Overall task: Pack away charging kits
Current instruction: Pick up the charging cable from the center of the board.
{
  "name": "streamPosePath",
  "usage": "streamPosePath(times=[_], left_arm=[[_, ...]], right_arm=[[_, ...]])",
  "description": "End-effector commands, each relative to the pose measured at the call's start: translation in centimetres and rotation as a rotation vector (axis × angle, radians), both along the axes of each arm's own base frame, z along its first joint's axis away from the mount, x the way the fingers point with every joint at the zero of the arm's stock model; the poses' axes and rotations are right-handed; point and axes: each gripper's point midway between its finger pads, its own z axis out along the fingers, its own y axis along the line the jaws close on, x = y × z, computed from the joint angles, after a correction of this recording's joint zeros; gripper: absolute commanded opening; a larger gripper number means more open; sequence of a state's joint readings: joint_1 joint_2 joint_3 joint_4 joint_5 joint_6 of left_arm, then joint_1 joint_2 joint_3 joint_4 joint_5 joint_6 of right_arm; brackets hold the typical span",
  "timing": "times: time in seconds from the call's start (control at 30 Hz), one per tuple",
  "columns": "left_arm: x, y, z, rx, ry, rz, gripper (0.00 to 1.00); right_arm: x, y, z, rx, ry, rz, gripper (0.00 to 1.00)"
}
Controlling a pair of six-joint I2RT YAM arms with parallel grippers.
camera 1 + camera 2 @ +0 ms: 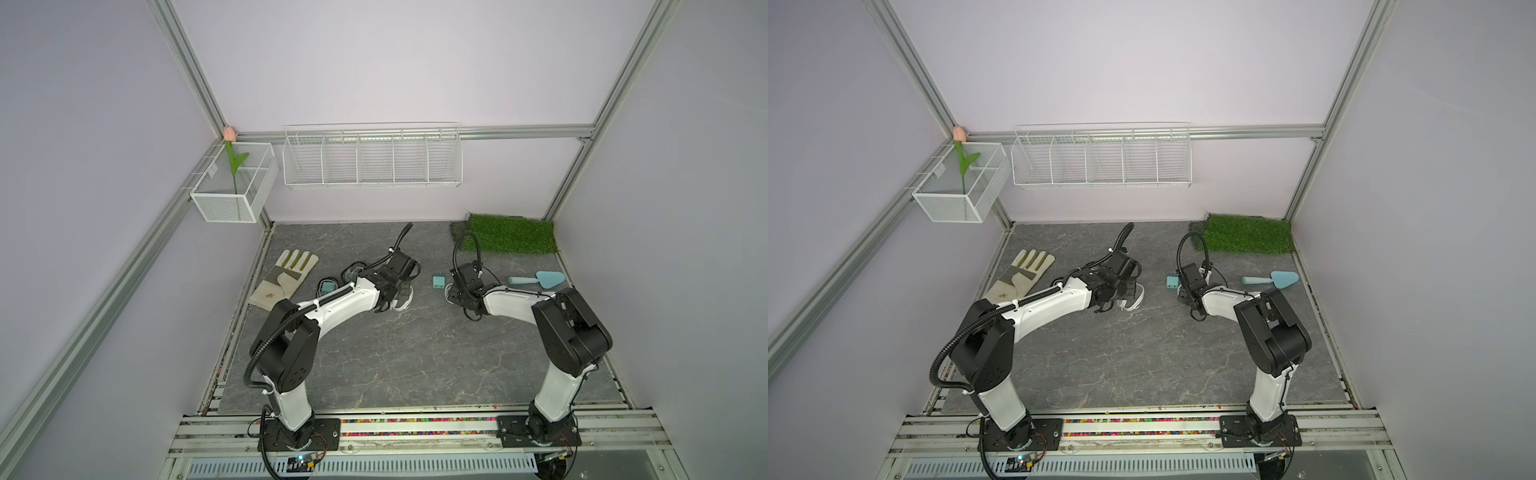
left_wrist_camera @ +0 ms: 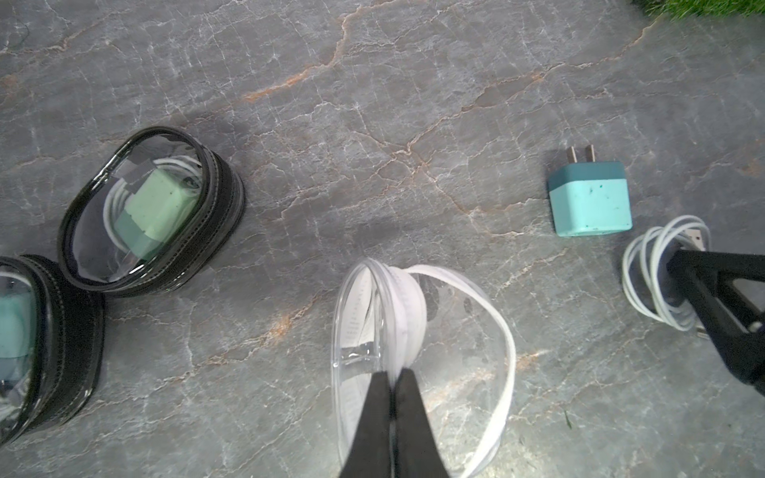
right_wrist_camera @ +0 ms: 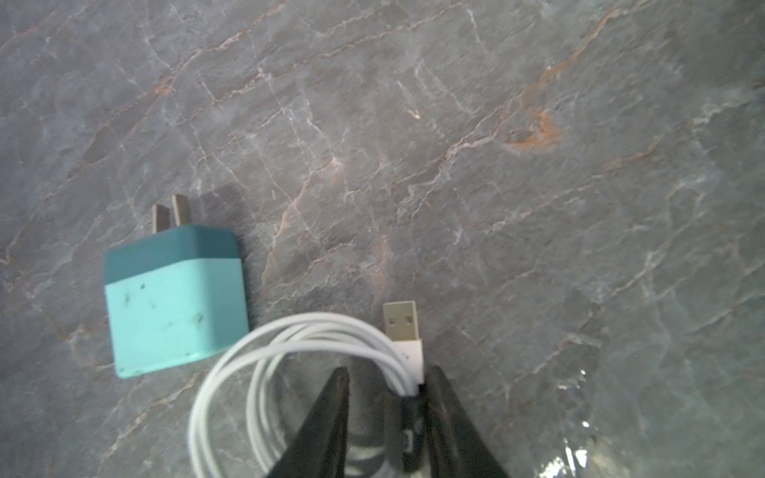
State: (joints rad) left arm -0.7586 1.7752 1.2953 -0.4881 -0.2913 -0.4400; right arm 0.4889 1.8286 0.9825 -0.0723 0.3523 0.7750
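— While I tag this one, what's closest on the grey table?

— The left gripper. Its jaws are pinched tight on the edge of the white case. The case has clear sides and is gaping open. I can't tell if it's resting on the table or lifted.

— And the right gripper?

— The right gripper is low over the table. Its jaws are apart, straddling the bunched strands of the coiled white cable. One finger is against the USB end and there's a gap on the other side, so it isn't clamped. The cable lies flat on the table.

— Is the plug loose?

— Yes. The teal plug is on its side just beside the coil, and nothing is holding it. In both top views it sits between the two grippers.

— What about the other cases?

— The black case and the second black case are side by side, touching or nearly so, beyond the left arm toward the glove. Each shows a green plug and some white cable through its clear lid. The left wrist view cuts off part of the second one.

— And farther back?

— The work glove lies flat at the left edge of the table. The blue trowel is out to the right, beyond the right arm. The grass mat is in the far right corner. On the wall there's a wire rack and a mesh basket with a fake tulip in it.
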Motion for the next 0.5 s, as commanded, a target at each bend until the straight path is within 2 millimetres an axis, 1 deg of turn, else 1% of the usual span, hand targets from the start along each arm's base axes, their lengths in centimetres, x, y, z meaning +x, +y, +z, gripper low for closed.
streamPosePath(times=[0.0,0.07,0.17,0.27,0.33,0.43,0.47], left_arm=[[0.5,-0.4,0.6,-0.018,-0.010,0.014,0.00],[0.5,-0.5,0.7,-0.021,-0.010,0.012,0.00],[0.4,-0.6,0.7,-0.028,-0.009,0.008,0.00],[0.4,-0.9,0.8,-0.043,-0.008,-0.004,0.00],[0.4,-1.2,0.8,-0.054,-0.006,-0.014,0.00],[0.6,-1.5,0.3,-0.053,0.000,-0.015,0.00],[0.6,-1.6,0.0,-0.050,0.006,-0.015,0.00]], right_arm=[[-0.9,-0.2,-1.4,-0.035,0.050,0.003,0.24],[-1.0,-0.4,-1.3,-0.037,0.045,0.001,0.20],[-1.1,-0.4,-0.5,-0.027,0.022,0.003,0.16],[-1.3,-0.2,1.0,-0.009,-0.008,0.017,0.09],[-1.6,0.3,2.3,0.002,-0.034,0.045,0.08],[-2.2,2.5,4.7,0.032,-0.073,0.130,0.06],[-2.5,3.7,5.5,0.055,-0.084,0.171,0.06]])
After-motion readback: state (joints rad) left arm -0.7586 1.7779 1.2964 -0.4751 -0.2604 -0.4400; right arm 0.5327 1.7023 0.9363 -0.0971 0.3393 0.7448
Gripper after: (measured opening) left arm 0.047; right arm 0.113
